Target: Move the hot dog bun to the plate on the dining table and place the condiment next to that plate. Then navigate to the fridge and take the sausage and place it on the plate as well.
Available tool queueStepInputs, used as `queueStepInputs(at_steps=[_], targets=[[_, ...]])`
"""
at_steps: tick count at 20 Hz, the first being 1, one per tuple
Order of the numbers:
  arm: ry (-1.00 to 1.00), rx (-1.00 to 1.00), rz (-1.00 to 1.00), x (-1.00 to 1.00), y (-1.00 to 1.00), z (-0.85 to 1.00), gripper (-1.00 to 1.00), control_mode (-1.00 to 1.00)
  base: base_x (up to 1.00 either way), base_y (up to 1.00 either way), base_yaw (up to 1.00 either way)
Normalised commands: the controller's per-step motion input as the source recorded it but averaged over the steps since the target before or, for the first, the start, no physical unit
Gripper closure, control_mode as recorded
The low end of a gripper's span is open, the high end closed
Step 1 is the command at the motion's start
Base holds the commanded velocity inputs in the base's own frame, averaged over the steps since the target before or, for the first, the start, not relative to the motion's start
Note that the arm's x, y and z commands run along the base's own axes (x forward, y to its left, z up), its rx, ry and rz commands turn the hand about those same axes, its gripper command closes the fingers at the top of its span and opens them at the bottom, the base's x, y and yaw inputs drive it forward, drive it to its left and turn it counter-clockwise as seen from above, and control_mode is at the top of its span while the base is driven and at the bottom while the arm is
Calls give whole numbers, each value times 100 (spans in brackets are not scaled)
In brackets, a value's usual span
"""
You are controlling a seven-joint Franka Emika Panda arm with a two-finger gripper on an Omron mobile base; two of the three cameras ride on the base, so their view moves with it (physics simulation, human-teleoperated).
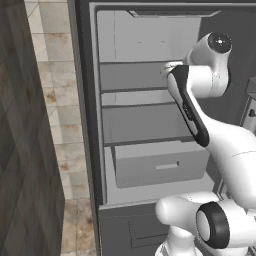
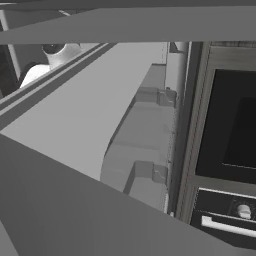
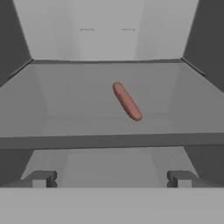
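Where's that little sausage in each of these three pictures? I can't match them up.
Left base view: not in it; the arm blocks the fridge shelves.
Right base view: not in it.
Hand view: the sausage lies slantwise on a grey shelf, just right of centre.
Shared landmark: the fridge's pale grey interior.

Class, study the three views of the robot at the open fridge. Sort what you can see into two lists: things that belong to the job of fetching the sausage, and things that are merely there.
Belongs to the job:
- thin reddish-brown sausage on a shelf
- tall dark grey fridge
- open two-finger gripper

Merely there:
- pale grey drawer
- black wall oven
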Motion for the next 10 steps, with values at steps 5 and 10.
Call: queueStepInputs(at_steps=[5,10], targets=[[3,0,0,41,-8,0,-100,-100,0,0,0],[1,0,1,28,-24,-4,-100,-100,0,0,0]])
